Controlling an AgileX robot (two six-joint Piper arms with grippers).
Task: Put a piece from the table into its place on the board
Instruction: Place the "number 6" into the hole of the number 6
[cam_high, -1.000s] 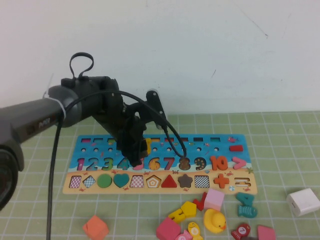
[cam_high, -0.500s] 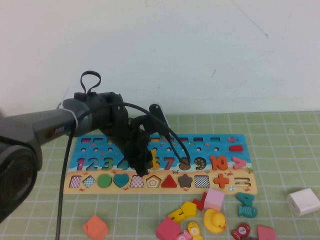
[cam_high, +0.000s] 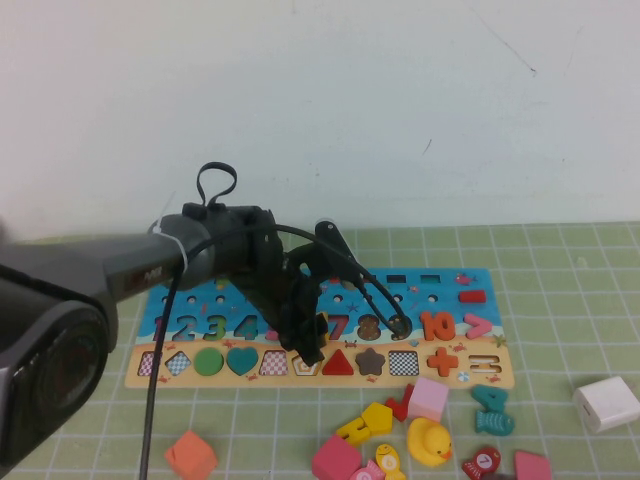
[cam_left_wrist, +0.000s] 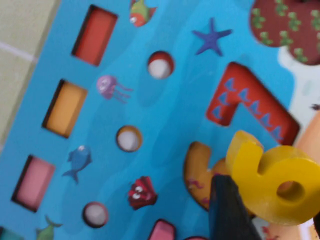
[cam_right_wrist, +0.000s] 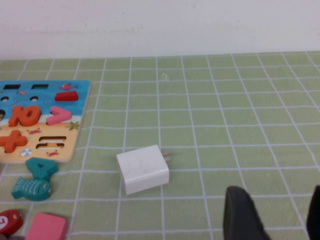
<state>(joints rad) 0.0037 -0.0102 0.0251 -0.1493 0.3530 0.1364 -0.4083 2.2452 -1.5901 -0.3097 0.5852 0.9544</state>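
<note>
The left jaws (cam_high: 308, 335) are clenched on the piece (cam_left_wrist: 274, 182), a yellow "6" held just above the board (cam_high: 440, 290). In the left wrist view one dark finger (cam_left_wrist: 230, 210) presses the 6's edge, and the piece hangs over the orange-bottomed recess (cam_left_wrist: 197, 170) beside the red 7 (cam_left_wrist: 245, 102), not seated in it. The right jaws (cam_right_wrist: 272, 215) stand released, two dark fingers apart over bare green surface (cam_right_wrist: 225, 110), well away from the board; the right arm does not show in the high view.

Nearest the robot, loose blocks lie on the surface: an orange cube (cam_high: 191, 455) to the left, then pink blocks (cam_high: 336, 460), a yellow pentagon block (cam_high: 377, 416), a duck (cam_high: 430, 441), a teal fish-shaped 4 (cam_high: 493, 410) and a white charger (cam_high: 606, 403) far to the right. The charger lies on its side, prongs pointing away from the board.

Beyond them lies the board. Its tan strip holds shape pieces, among them a green circle (cam_high: 208, 361), a teal heart (cam_high: 242, 359), a red triangle (cam_high: 338, 363) and a brown star (cam_high: 371, 360). Above, the blue part carries the numerals, with the orange 10 (cam_high: 438, 325) near the right end. The left arm (cam_high: 120, 270) crosses the board's left half from the left, and its wrist hides the middle digits. Farther back is a row of small rectangular slots.
</note>
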